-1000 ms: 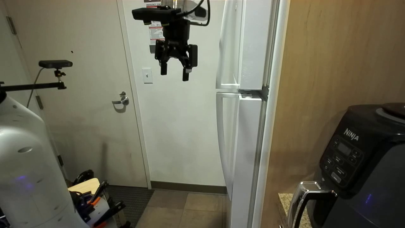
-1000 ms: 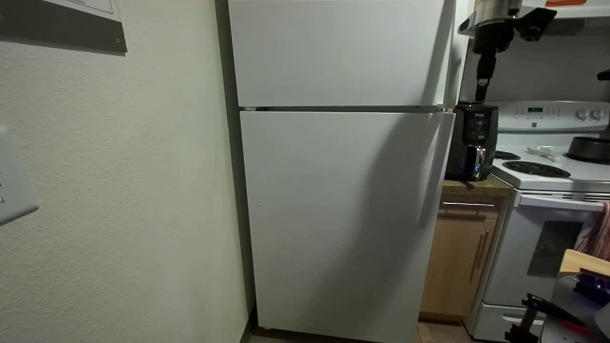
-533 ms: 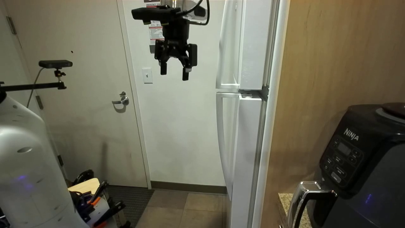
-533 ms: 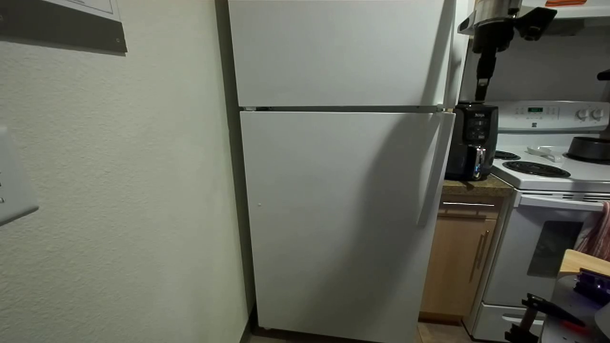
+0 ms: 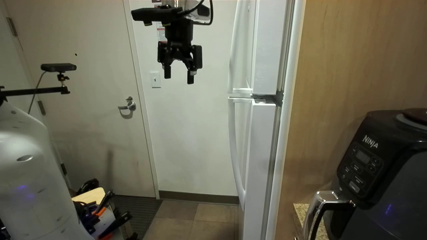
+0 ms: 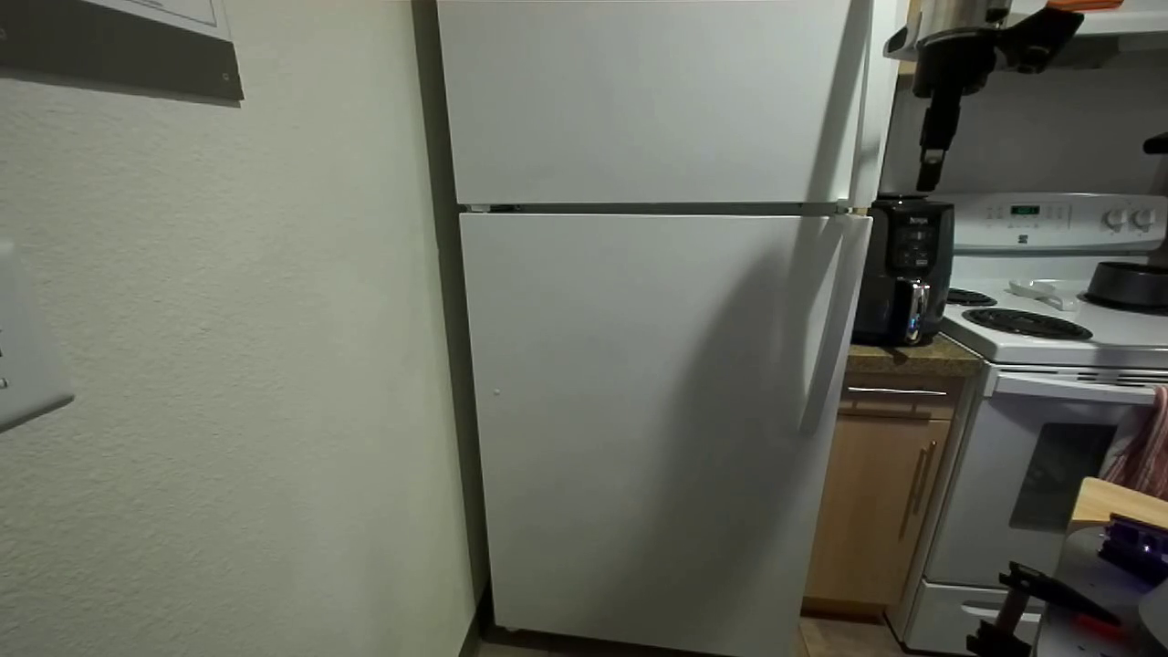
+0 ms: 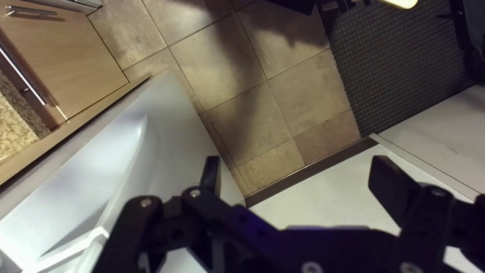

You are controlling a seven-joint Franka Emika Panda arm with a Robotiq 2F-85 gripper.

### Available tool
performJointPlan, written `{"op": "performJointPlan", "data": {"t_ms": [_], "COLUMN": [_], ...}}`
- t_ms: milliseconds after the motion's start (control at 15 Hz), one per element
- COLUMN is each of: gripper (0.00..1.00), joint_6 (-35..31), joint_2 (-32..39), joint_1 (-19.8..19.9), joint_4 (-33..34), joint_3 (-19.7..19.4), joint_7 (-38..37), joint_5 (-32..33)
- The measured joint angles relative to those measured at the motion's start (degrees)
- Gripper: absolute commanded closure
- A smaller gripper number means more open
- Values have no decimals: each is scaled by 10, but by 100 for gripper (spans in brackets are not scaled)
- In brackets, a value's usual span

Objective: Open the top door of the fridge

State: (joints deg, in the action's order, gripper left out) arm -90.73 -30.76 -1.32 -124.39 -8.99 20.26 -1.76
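The fridge is glossy white and shows in both exterior views, with its lower door [image 5: 258,160] below the shorter top door [image 5: 268,50]. The top door looks shut, also in the exterior view facing its front [image 6: 648,100]. Its curved white handle [image 5: 233,50] runs down the front edge. My gripper [image 5: 179,81] points down, open and empty, in the air in front of the fridge, apart from the handle. It also shows side-on [image 6: 929,182]. In the wrist view the open fingers [image 7: 297,165] have nothing between them; the lower door's handle [image 7: 130,167] is at left.
A black air fryer [image 6: 903,274] stands on the counter beside the fridge, and a white stove [image 6: 1049,347] stands further right. A wall [image 5: 196,143] and a white room door [image 5: 90,133] are behind the gripper. The robot base with tools [image 5: 100,213] stands at left.
In the last half second my gripper has moved slightly left in an exterior view, away from the fridge, and slightly right in the exterior view facing the fridge. The doors have not moved.
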Motion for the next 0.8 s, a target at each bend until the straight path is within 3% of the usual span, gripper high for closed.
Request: {"op": "performJointPlan", "data": {"t_ms": [333,800], "gripper": [0,0], "joint_6": [-28,-101], "joint_2": [-26,-57], "joint_1": [17,38], "joint_4": [-33,-118], "joint_3": [4,17], "joint_7": [-15,-68], "joint_5": [11,75]}}
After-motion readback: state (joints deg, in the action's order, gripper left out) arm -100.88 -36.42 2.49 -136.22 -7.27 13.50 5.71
